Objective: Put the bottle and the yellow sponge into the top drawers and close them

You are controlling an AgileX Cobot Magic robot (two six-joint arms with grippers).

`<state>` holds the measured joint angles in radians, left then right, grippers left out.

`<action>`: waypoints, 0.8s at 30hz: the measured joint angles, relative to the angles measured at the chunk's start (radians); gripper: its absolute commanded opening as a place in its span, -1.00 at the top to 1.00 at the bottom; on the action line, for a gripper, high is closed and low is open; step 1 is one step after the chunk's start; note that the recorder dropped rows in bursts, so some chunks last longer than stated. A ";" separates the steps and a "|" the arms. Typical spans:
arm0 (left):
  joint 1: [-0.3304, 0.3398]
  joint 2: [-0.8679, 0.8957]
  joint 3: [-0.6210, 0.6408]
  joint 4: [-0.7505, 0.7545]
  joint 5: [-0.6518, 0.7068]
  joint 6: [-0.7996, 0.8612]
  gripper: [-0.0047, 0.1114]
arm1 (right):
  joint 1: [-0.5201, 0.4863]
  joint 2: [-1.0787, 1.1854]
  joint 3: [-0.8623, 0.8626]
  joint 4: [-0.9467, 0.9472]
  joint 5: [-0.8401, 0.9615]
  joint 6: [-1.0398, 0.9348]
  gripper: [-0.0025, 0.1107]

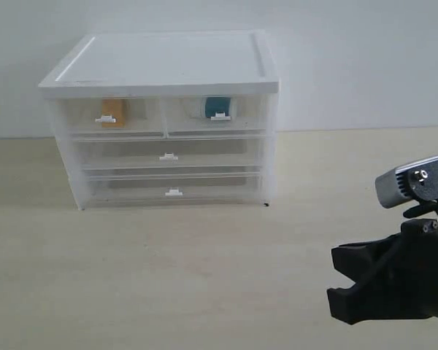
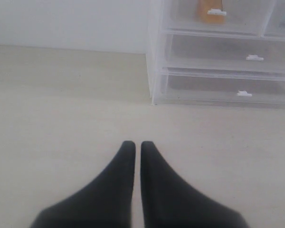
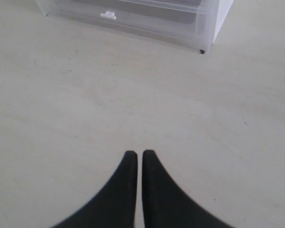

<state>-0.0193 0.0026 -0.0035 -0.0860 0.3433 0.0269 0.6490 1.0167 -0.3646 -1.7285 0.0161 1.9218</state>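
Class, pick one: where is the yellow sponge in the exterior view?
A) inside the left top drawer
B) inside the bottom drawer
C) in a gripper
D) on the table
A: the yellow sponge shows through the translucent front of the closed left top drawer.

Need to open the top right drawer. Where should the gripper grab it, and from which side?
Take the small white tab handle at the middle of the top right drawer, coming straight in from the front. The tab is a thin lip sticking out level, so put one finger above and one below; the front is otherwise flat. The right gripper is shut; open it first.
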 measured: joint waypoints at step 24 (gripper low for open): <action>0.000 0.000 0.000 0.000 0.000 0.000 0.85 | -0.113 -0.823 0.284 -0.007 -0.046 -0.015 0.96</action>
<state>-0.0193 0.0026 -0.0035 -0.0860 0.3433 0.0269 0.5362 0.1933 -0.0811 -1.7359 -0.0298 1.9072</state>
